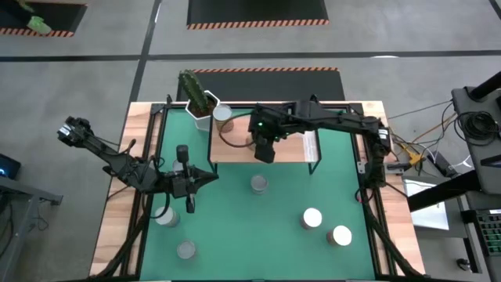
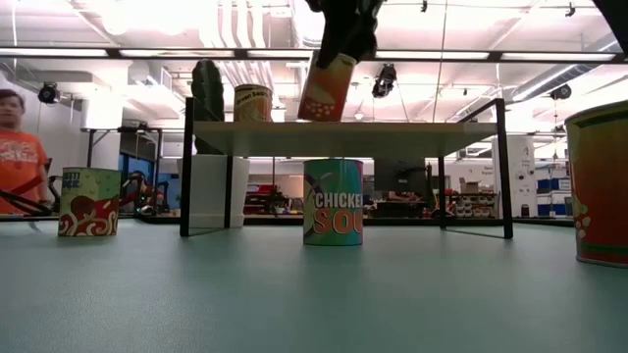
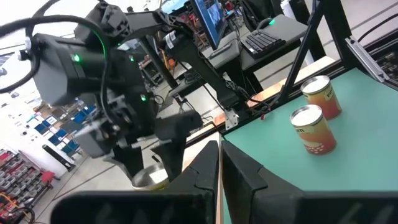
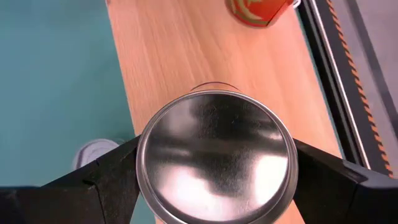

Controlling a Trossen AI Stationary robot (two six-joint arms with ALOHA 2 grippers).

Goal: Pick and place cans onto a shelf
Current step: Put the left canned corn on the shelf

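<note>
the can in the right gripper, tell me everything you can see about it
The held can is a small metal cylinder with a shiny silver round top and an orange-red printed label on its side. The right gripper clamps it between both dark fingers, one at each side. It hangs tilted above the light-wood shelf, not resting on it. Another can stands on the shelf farther along.

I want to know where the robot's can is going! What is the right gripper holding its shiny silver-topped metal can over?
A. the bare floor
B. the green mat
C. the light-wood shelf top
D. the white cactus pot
C: in the right wrist view the right gripper clamps the shiny silver-topped metal can with the light-wood shelf top right behind it, and the low view shows that can tilted just above the shelf.
</note>
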